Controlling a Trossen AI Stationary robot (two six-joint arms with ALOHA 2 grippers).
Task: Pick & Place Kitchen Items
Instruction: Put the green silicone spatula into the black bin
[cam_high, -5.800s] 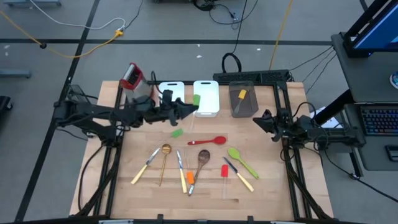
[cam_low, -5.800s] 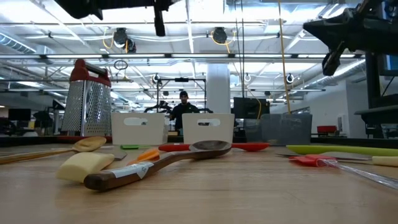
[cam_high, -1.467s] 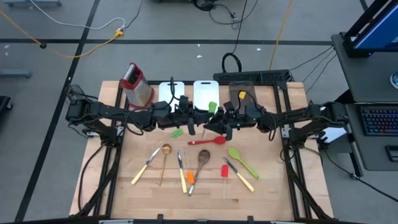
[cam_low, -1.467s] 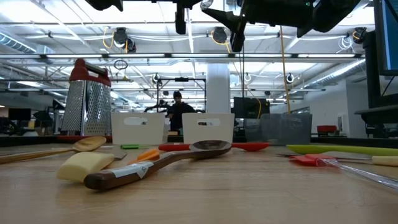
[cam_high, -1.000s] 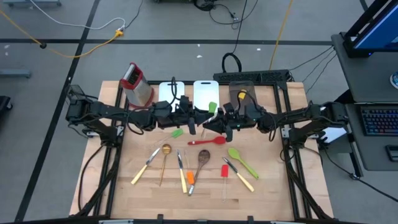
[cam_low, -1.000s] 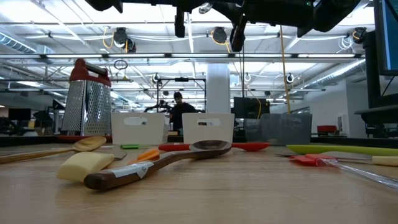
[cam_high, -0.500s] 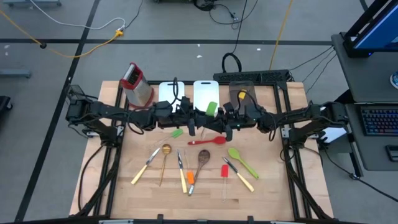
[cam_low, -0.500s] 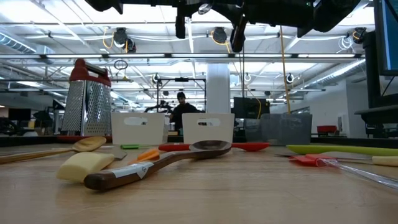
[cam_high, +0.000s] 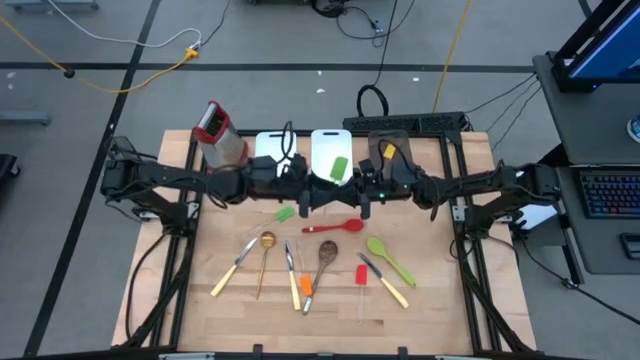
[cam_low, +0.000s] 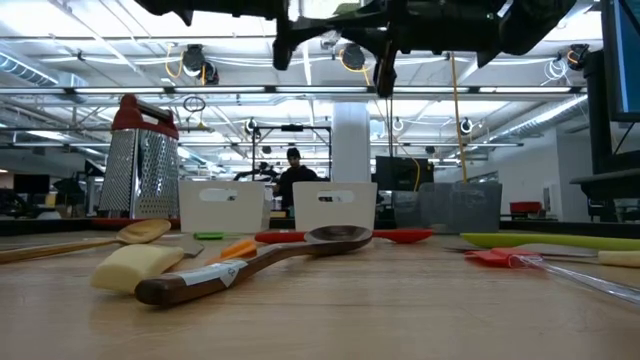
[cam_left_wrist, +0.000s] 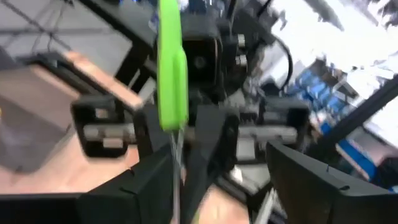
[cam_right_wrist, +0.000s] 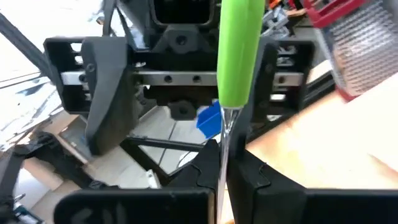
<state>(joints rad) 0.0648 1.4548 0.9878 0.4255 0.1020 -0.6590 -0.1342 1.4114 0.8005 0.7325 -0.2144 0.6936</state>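
Near edge of the tabletop: cream-handled knives, gold spoon, wooden spoon, orange spatula, red spatula, green spoon, handles mostly running near-to-far. Mid tabletop: red spoon lying crosswise, small green piece. Above it the two arms meet: right end effector clenched on green spatula, thin shank in its fingers, blade pointing up, left end effector spread wide, not touching it. Far edge: white trays, grey tray holding a yellow utensil, box grater.
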